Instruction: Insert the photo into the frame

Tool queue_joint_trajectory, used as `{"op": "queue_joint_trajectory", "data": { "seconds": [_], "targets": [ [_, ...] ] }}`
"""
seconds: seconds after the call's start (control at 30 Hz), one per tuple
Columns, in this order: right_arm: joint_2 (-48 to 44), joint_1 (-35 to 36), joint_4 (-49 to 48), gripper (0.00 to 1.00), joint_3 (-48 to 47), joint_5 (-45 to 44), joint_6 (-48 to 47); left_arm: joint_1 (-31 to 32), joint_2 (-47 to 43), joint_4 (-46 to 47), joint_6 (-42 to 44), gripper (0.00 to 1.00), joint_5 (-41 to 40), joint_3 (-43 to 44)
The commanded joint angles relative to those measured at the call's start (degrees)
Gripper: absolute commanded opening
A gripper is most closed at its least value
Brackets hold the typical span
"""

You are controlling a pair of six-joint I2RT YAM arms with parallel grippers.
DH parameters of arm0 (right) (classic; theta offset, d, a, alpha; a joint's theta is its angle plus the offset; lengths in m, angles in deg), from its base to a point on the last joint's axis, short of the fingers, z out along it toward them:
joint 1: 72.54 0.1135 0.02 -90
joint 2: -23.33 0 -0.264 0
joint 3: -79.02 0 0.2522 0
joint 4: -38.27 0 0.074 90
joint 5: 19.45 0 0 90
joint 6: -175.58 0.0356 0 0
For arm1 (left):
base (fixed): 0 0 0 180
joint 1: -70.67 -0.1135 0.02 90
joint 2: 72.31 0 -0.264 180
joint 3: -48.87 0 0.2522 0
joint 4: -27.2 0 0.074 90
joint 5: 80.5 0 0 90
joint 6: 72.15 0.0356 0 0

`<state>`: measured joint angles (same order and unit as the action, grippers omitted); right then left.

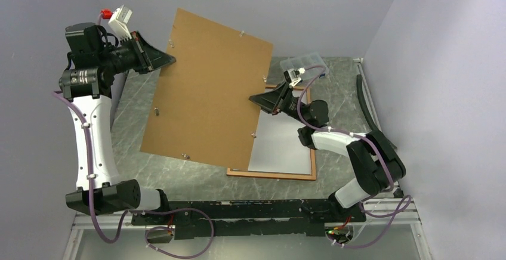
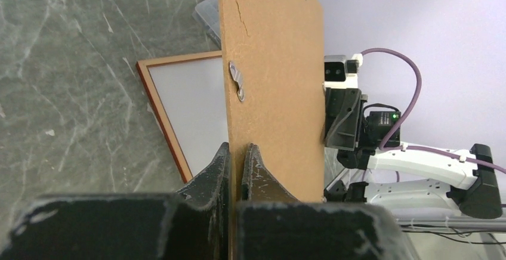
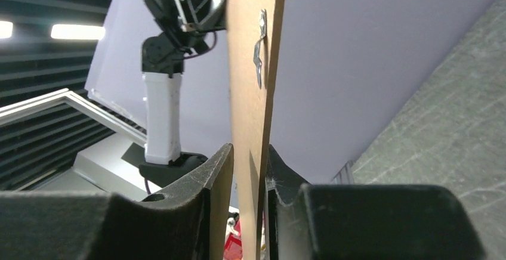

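Left gripper [image 1: 170,62] clamps tight and right gripper [image 1: 253,99] is closing on opposite edges of the raised, tilted backing board [image 1: 209,87].
Just below the right gripper, the frame [image 1: 271,175] lies flat toward the table's [image 1: 197,173] right edge, partly under the board, with the photo [image 1: 280,144] inside, white side up.

The left arm [image 1: 92,132] stands tall from its near-left base, its wrist bent rightward. The left gripper [image 1: 169,62] is pinched tight on the far-left edge of the backing board [image 1: 209,87]. The right arm [image 1: 364,158] folds low, its forearm reaching left. The right gripper [image 1: 256,99] is closing its jaws on the board's right edge.
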<state>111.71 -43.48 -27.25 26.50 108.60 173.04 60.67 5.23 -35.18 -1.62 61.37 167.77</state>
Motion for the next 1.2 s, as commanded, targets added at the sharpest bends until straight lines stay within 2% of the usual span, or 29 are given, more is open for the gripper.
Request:
{"op": "queue_joint_trajectory", "data": {
  "seconds": [0.0, 0.2, 0.3, 0.4, 0.5, 0.6, 0.67, 0.83, 0.93, 1.1, 1.17],
  "targets": [
    [-7.2, 1.1, -14.8, 0.26, -2.3, -2.8, 0.8, 0.3, 0.9, 0.8, 3.6, 0.03, -1.9, -2.1],
    [-8.3, 2.1, -14.0, 0.26, -3.3, -2.1, 1.4, 0.2, 1.0, 2.6, 2.5, 0.03, -3.4, -4.7],
    [-9.4, 2.3, -12.1, 0.18, -2.5, -2.2, 1.4, 0.1, 1.7, 2.8, 2.6, 0.02, -3.6, -5.4],
    [-13.0, 2.1, -6.3, 0.10, -1.1, -3.4, -1.2, 0.1, 2.5, 2.1, 4.3, 0.03, -4.0, -5.8],
    [-17.7, 1.7, 4.9, 0.00, -0.8, -4.9, -6.3, 0.1, 4.0, -1.0, 7.6, 0.26, -4.1, -5.4],
    [-21.2, 1.4, 14.2, 0.00, -0.9, -6.6, -11.2, 0.2, 4.9, -4.8, 12.3, 0.51, -5.9, -5.3],
    [-22.4, 0.6, 16.6, 0.00, -0.3, -8.0, -11.5, 0.2, 4.7, -7.6, 16.4, 0.62, -7.6, -5.4],
    [-22.4, -2.3, 22.2, 0.00, 0.4, -9.9, -8.2, 0.1, 1.5, -10.7, 26.8, 0.82, -12.1, -6.6],
    [-22.4, -2.8, 29.2, 0.00, -1.1, -10.4, -9.3, 0.1, -0.7, -12.0, 32.1, 0.93, -14.2, -6.1],
    [-22.1, -3.3, 32.2, 0.00, -3.0, -8.9, -11.5, 0.4, -4.4, -14.7, 41.7, 0.94, -13.8, -7.4],
    [-21.9, -3.4, 32.7, 0.00, -3.7, -7.7, -12.3, 0.4, -5.1, -14.2, 42.6, 0.94, -14.5, -8.7]
  ]
}}
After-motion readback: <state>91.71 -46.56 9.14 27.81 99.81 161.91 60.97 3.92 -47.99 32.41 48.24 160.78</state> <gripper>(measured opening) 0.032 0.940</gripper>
